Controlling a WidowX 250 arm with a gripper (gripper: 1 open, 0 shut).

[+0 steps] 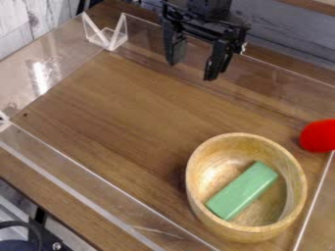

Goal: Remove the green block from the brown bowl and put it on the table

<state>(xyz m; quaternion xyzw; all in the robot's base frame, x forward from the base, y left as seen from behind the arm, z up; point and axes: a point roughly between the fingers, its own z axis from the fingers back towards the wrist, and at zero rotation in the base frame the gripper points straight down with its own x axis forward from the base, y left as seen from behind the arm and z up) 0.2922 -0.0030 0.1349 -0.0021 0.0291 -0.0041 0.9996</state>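
Observation:
The green block (pixel 244 191) lies flat and slanted inside the brown bowl (pixel 199 163), which stands on the table (pixel 112 118) at the lower right. My gripper (pixel 194 57) hangs at the top centre, pointing down, well up and to the left of the bowl. Its two black fingers (pixel 171 47) stand apart with nothing between them, so it is open.
A small red round object (pixel 318 135) sits at the right edge, just above the bowl. Low clear plastic walls (pixel 78 191) run along the table's sides. A clear bracket (pixel 105 32) stands at the far left corner.

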